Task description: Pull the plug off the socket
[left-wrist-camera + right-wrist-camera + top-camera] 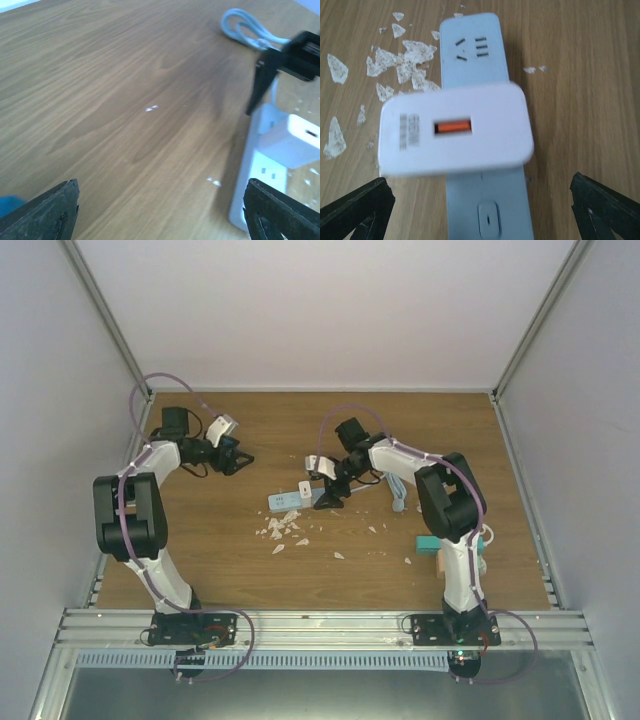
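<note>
1. The plug (455,130), a white block with an orange port on its face, sits across the middle of the pale socket strip (472,30) at the centre of the right wrist view. It is blurred, so I cannot tell how deep its pins sit.
2. The right fingers (355,212) are spread wide, with one tip in each lower corner of that frame, and they are clear of the plug on both sides.
3. In the top view the strip lies on the wooden tabletop (430,430) just left of centre, and the right fingers are just to its right.
4. The left fingers (50,212) are also spread wide and hold nothing. In the top view they are at the upper left, well apart from the strip.
5. White flakes (395,60) are scattered on the tabletop at the upper left of the right wrist view, beside the strip.
6. A pale blue cable coil (250,30) lies at the upper right of the left wrist view.
7. A teal block (428,543) lies at the lower right of the top view, beside the right arm.
</note>
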Robot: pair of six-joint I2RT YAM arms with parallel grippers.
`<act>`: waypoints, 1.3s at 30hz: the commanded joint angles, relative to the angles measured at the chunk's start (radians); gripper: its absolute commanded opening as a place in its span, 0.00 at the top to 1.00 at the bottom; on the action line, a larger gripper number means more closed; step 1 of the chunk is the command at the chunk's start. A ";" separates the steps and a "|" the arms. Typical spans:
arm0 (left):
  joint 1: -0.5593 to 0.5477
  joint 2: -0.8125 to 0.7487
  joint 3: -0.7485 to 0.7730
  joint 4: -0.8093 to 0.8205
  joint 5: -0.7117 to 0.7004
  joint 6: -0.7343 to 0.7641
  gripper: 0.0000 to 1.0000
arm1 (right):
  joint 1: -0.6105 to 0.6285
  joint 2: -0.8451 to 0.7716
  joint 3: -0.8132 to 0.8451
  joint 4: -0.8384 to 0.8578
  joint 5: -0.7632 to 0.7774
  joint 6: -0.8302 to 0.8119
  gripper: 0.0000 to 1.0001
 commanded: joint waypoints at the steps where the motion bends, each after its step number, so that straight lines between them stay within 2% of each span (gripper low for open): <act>1: -0.058 -0.085 -0.056 -0.020 0.115 0.181 0.10 | -0.062 -0.065 -0.049 -0.037 -0.012 -0.098 0.03; 8: -0.201 -0.130 -0.129 -0.037 0.126 0.301 0.11 | -0.105 -0.051 -0.091 -0.024 0.013 -0.153 0.07; 16: -0.334 -0.141 -0.187 -0.014 0.040 0.365 0.12 | -0.090 -0.032 -0.110 0.032 0.024 -0.110 0.13; 24: -0.407 -0.095 -0.190 0.071 -0.036 0.306 0.13 | -0.067 -0.015 -0.110 0.041 0.051 -0.104 0.24; 29: -0.460 -0.070 -0.191 0.120 -0.093 0.284 0.14 | -0.057 -0.017 -0.111 0.040 0.047 -0.097 0.36; 39: -0.515 -0.041 -0.198 0.180 -0.151 0.243 0.20 | -0.039 -0.058 -0.170 0.057 0.032 -0.068 0.51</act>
